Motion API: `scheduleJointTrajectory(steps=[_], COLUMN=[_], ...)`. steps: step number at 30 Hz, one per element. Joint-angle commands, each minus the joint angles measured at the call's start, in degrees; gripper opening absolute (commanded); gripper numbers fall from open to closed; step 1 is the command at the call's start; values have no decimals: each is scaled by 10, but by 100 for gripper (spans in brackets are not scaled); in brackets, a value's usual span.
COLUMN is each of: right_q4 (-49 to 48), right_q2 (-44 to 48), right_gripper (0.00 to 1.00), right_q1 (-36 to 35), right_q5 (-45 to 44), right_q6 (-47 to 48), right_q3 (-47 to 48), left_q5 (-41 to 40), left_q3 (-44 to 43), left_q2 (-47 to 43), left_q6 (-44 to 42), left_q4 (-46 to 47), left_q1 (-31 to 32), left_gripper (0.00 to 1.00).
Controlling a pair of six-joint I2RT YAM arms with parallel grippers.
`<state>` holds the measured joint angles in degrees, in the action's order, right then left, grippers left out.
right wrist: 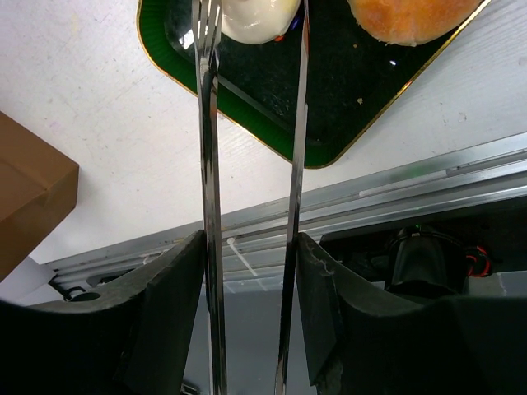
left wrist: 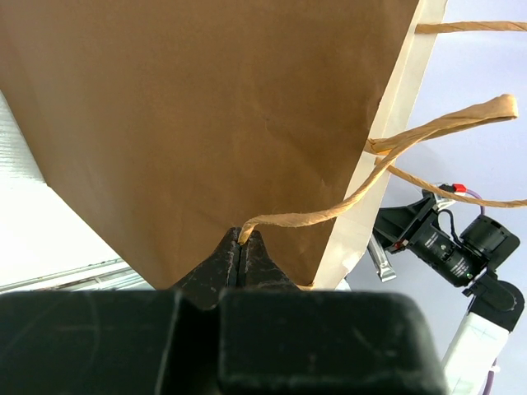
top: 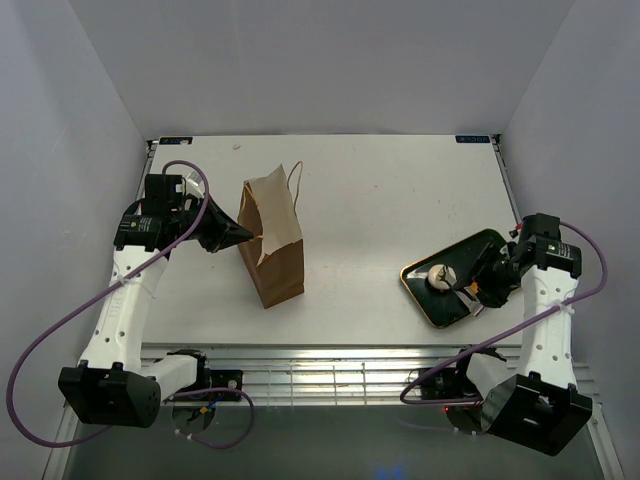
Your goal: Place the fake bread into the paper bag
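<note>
The brown paper bag (top: 272,250) stands left of the table's middle and fills the left wrist view (left wrist: 206,123). My left gripper (top: 243,236) (left wrist: 241,243) is shut on one cord handle (left wrist: 354,197) at the bag's left side. My right gripper (top: 487,282) (right wrist: 251,247) is shut on metal tongs (right wrist: 210,164). The tong tips straddle a pale round pastry (top: 440,277) (right wrist: 255,15) on the dark green gold-rimmed tray (top: 470,250) (right wrist: 346,90). A golden bun (right wrist: 412,16) lies beside it on the tray. The other pastries are hidden.
A slotted metal rail (top: 340,370) runs along the table's near edge, just in front of the tray. Grey walls close in the left, right and back. The bag's second handle (top: 296,180) sticks out toward the back.
</note>
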<state>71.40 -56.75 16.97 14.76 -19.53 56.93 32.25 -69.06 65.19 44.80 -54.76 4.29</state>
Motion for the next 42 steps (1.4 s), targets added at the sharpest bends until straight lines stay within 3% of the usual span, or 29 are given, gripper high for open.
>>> scheduleJointTrajectory(steps=[1, 9, 29, 42], right_q4=[-24, -37, -21, 7], right_q2=[-4, -12, -24, -32], right_gripper=[53, 50, 29, 27], right_q1=[6, 10, 15, 17], right_q5=[28, 45, 55, 69], right_q6=[-6, -12, -17, -14], right_q3=[-9, -23, 23, 81], left_q5=[4, 1, 1, 3], left_q3=[-15, -18, -22, -21], left_q2=[-6, -3, 8, 9], left_q6=[-11, -10, -11, -9], left_q4=[9, 7, 8, 9], left_q1=[0, 1, 1, 1], left_gripper=[0, 0, 0, 0])
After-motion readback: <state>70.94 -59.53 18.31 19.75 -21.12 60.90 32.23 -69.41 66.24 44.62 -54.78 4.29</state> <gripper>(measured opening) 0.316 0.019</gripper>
